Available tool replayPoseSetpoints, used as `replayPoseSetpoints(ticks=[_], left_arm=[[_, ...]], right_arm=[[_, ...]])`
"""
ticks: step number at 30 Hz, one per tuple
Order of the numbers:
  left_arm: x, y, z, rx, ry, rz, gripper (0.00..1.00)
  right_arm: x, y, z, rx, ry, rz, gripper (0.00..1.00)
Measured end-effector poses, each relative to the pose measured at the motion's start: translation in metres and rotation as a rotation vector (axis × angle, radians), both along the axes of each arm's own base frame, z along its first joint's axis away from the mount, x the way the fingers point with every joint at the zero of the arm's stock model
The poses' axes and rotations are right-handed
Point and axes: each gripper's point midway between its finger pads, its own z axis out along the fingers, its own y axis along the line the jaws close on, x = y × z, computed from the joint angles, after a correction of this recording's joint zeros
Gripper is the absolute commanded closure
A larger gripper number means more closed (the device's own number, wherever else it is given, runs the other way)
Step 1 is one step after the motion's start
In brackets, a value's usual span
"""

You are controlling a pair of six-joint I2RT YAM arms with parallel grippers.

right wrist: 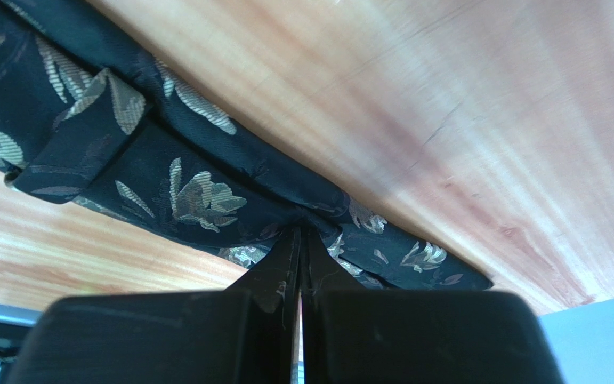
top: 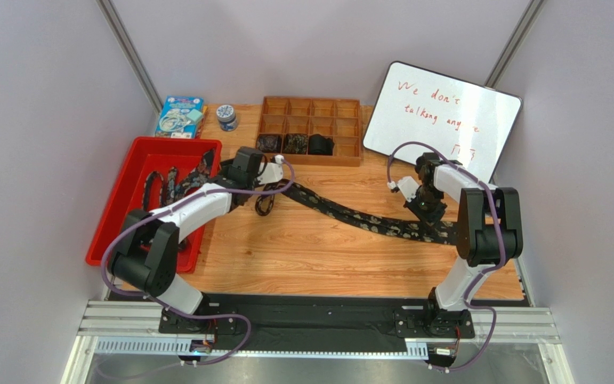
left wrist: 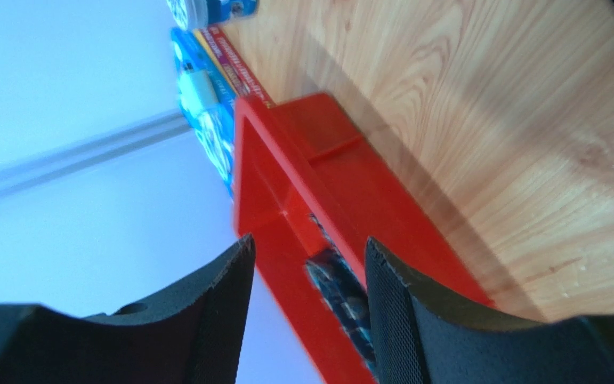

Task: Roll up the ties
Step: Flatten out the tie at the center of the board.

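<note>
My right pincer (right wrist: 300,240) is pinching the tie (right wrist: 198,196) near its end, right of centre in the top view, anchoring it so the strip lies stretched across the table for rolling. My left pincer (left wrist: 308,248) is spread and holds nothing. It faces the red tray (left wrist: 286,160), where more ties (top: 162,186) wait. Three coils (top: 296,144) sit in the box (top: 346,120) up top.
</note>
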Motion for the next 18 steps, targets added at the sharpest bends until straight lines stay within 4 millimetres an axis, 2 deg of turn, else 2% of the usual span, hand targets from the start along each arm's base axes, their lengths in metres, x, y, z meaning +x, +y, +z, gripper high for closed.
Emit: replayPoseSetpoints(ticks=[3,5,8,10,12,14,16,18], left_arm=[[-0.004,0.001,-0.001,-0.187,0.12,0.006,0.42],[-0.005,-0.005,0.014,-0.352,0.165,0.008,0.43],[-0.013,-0.029,0.032,-0.589,0.241,-0.001,0.44],[-0.022,-0.048,0.024,-0.689,0.333,0.004,0.44],[-0.033,-0.067,-0.002,-0.774,0.476,0.047,0.44],[-0.044,-0.077,-0.033,-0.819,0.611,0.111,0.44],[-0.056,-0.082,-0.065,-0.852,0.743,0.196,0.44],[-0.068,-0.084,-0.088,-0.882,0.848,0.276,0.44]], right_arm=[[-0.01,-0.006,0.0,-0.007,0.013,0.016,1.0],[-0.015,-0.011,0.0,-0.009,0.022,0.019,1.0],[-0.018,-0.015,-0.001,-0.009,0.031,0.018,1.0],[-0.019,-0.016,-0.001,-0.008,0.032,0.018,1.0],[-0.019,-0.016,-0.001,-0.008,0.033,0.021,1.0],[-0.019,-0.016,0.0,-0.006,0.033,0.024,1.0],[-0.019,-0.016,0.0,-0.005,0.033,0.029,1.0],[-0.019,-0.016,0.0,-0.004,0.034,0.034,1.0]])
